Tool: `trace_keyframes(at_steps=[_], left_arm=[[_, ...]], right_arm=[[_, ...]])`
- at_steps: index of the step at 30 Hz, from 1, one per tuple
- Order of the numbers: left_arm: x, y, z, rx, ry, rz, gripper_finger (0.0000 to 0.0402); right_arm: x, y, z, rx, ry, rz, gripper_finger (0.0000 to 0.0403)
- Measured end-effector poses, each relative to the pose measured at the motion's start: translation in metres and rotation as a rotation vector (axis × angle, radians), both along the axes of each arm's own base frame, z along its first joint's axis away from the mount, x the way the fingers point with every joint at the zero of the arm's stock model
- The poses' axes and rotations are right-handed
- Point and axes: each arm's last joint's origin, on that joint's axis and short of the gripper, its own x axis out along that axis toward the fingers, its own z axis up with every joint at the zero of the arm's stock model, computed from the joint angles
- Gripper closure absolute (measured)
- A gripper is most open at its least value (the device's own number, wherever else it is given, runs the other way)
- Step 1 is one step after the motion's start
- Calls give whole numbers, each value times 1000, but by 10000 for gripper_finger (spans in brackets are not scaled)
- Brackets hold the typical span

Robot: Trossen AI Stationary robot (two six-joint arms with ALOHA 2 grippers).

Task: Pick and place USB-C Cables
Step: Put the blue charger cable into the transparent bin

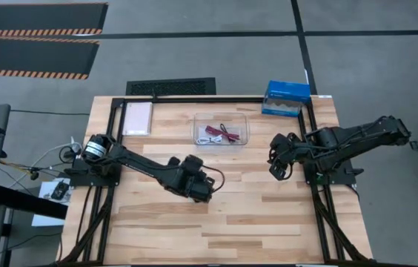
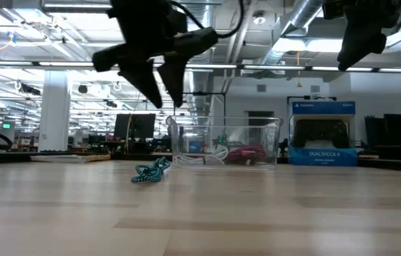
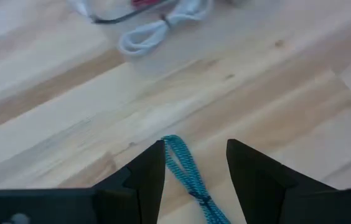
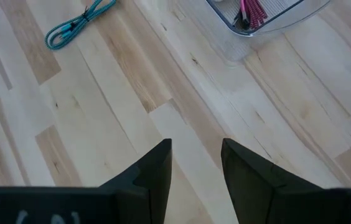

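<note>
The teal cable (image 2: 151,172) lies flat on the wooden table in front of the bin. In the left wrist view the teal cable (image 3: 187,171) shows between my left gripper's (image 3: 194,149) open fingers. My left gripper (image 2: 166,103) hangs well above it and touches nothing. In the high view the left gripper (image 1: 196,184) hides the cable. The white cable (image 3: 163,28) and the dark red cable (image 4: 253,9) lie in the clear bin (image 1: 220,130). The black cable lies there too. My right gripper (image 4: 197,146) waits open over bare table at the right (image 1: 277,159).
A blue box (image 1: 287,96) stands at the far right corner and a flat white box (image 1: 136,119) at the far left. The clear bin (image 2: 225,142) sits mid-table toward the far edge. Bare wood stretches along the near half of the table (image 1: 216,230).
</note>
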Motion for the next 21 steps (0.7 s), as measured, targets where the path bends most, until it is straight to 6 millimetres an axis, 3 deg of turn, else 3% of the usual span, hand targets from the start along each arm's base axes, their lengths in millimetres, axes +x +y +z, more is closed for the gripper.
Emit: trace_keyframes(at_steps=[10, 21], left_arm=[[-25, -10, -52, -159, -90, 230, 242], [-15, -14, -59, -196, -190, 161, 242]], right_arm=[[0, -1, 0, -23, -5, -7, 239], [1, -1, 1, -25, -18, -13, 239]])
